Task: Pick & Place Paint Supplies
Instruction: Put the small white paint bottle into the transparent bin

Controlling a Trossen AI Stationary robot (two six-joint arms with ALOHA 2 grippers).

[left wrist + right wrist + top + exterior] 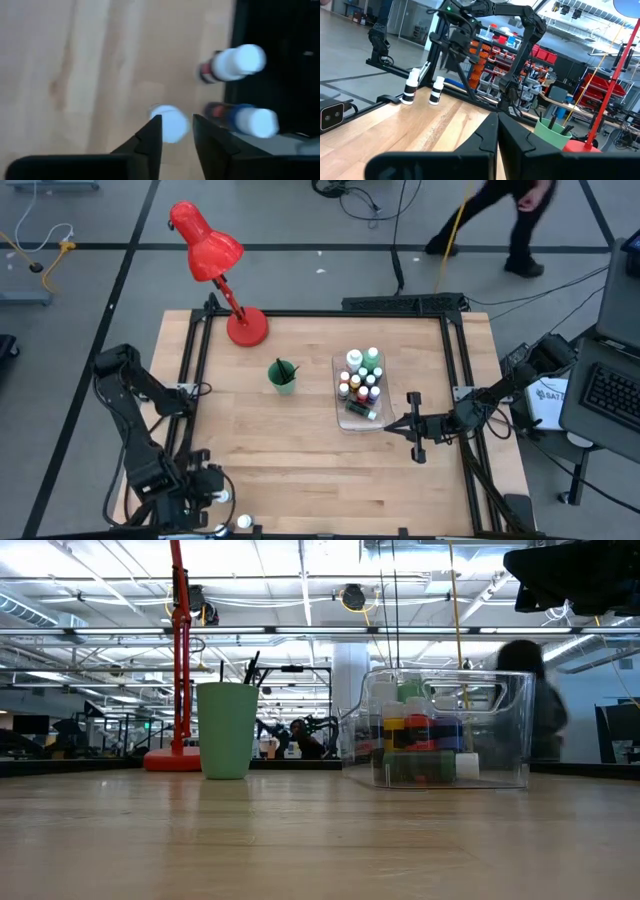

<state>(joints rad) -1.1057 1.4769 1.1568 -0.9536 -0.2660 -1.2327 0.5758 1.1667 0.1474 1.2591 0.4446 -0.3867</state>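
My left gripper hangs open at the table's near left corner, pointing steeply down. Its fingertips stand on either side of the white cap of a small paint bottle below them. They do not touch it. Two more white-capped bottles are beside it at the table's edge; the right wrist view shows two standing upright. My right gripper is shut and holds nothing, next to the clear bin.
The clear bin right of centre holds several paint bottles. A green cup with dark brushes stands left of it. A red desk lamp stands at the far left. A person walks beyond the far edge.
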